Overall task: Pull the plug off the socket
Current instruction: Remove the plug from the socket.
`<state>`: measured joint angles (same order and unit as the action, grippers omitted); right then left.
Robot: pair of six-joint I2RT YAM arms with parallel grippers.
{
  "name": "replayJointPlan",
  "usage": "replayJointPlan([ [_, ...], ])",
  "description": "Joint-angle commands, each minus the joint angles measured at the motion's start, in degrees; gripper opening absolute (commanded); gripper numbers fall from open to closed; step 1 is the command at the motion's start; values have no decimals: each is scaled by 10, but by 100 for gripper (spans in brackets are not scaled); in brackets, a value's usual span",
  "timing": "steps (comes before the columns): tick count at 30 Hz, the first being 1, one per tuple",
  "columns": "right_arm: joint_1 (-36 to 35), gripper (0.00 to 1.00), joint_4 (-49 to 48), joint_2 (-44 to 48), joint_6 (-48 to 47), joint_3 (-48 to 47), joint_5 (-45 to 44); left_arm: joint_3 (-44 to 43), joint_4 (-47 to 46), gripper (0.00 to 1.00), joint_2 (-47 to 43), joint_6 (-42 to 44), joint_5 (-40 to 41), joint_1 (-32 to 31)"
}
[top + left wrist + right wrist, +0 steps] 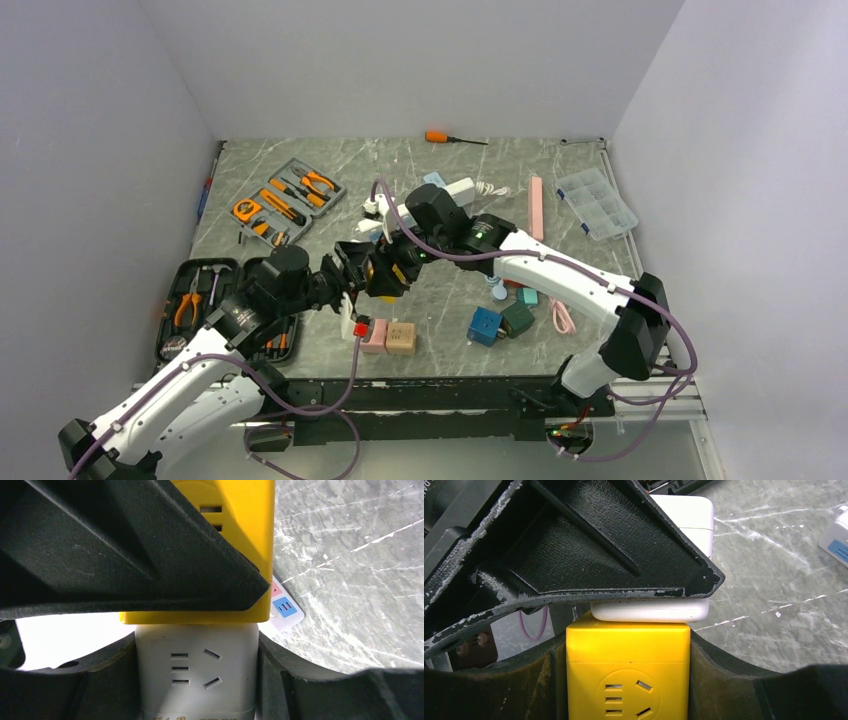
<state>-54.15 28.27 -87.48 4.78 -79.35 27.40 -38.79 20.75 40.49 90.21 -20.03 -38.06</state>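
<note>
A yellow cube adapter (628,680) and a white cube adapter (196,670) are joined face to face and held above the table's middle (385,272). Which of them is the plug and which the socket cannot be told. My left gripper (196,680) is shut on the white cube, a finger pressed against each of its sides. My right gripper (628,685) is shut on the yellow cube in the same way. The yellow cube (245,525) sits flush on the white one with no gap showing. Each wrist view is half filled by the other gripper's black finger.
An open grey tool case (288,200) and a black tool case (190,305) lie at left. Pink and beige cubes (388,337) sit near the front, blue (485,326) and green (517,318) cubes to the right. A clear organiser box (596,202) and an orange screwdriver (440,137) lie at the back.
</note>
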Motion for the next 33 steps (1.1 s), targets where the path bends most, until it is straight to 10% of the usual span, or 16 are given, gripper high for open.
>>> replayJointPlan([
  [1,-2,0,-43,16,6,22,-9,8,-45,0,1,1,29,-8],
  [21,-1,0,-41,155,73,223,-55,74,-122,0,42,20,124,15],
  [33,-1,0,-4,177,87,241,-67,96,-147,0,66,75,91,130],
])
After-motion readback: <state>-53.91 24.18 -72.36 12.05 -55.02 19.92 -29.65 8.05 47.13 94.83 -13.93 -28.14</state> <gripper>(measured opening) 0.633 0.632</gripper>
